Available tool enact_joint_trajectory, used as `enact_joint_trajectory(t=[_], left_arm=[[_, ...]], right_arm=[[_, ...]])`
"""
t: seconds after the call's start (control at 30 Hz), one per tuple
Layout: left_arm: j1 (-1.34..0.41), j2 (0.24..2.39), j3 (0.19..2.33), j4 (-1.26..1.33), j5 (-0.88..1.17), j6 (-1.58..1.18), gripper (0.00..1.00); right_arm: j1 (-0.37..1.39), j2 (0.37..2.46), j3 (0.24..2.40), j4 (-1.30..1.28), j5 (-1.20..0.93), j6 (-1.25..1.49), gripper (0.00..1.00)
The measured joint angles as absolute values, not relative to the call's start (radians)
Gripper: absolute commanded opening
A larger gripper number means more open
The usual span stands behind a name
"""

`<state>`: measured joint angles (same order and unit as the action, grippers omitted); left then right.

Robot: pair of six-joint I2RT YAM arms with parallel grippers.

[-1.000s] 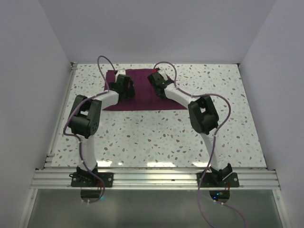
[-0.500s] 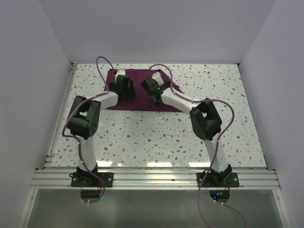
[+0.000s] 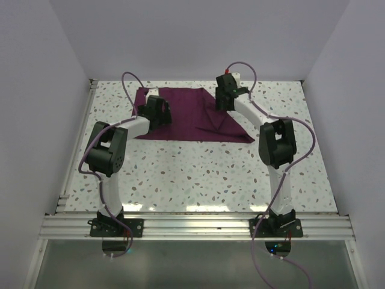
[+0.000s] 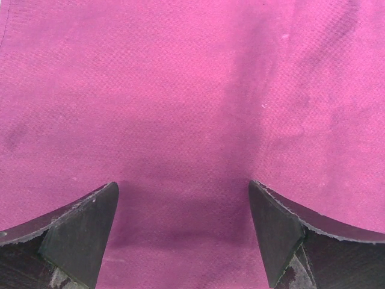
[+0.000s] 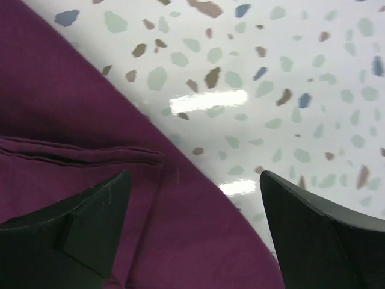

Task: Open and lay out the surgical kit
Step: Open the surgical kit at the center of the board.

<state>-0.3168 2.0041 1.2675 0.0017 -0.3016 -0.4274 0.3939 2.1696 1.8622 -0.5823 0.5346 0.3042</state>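
The dark purple cloth wrap (image 3: 192, 114) lies spread on the far half of the speckled white tabletop (image 3: 198, 174). Its right corner reaches out toward the right arm (image 3: 274, 144).

Left fingers (image 4: 78, 235): spread wide, grasping nothing. They are positioned over the left part of the wrap (image 4: 192, 90), which appears flat and smooth between them. Contact with the cloth cannot be determined.

Right fingers (image 5: 325, 235): spread wide, grasping nothing. They straddle the diagonal edge of the wrap (image 5: 72, 150). One finger is over the cloth, the other over bare tabletop (image 5: 289, 72). A folded ridge (image 5: 90, 158) crosses the cloth just beyond the finger over the cloth.
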Motion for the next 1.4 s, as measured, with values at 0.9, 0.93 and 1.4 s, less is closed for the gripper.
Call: enact_joint_trajectory(t=[0.9, 0.93, 1.4], left_arm=[[-0.316, 2.018, 1.272, 0.006, -0.303, -0.427, 0.92], [-0.317, 2.019, 1.273, 0.007, -0.303, -0.427, 0.92], [-0.317, 2.031, 1.283, 0.007, -0.302, -0.427, 0.92]], right_arm=[[0.344, 2.312, 1.858, -0.401, 0.112, 0.352, 0.58], [0.342, 2.315, 1.858, -0.400, 0.112, 0.354, 0.50], [0.339, 2.310, 1.859, -0.381, 0.092, 0.373, 0.09]])
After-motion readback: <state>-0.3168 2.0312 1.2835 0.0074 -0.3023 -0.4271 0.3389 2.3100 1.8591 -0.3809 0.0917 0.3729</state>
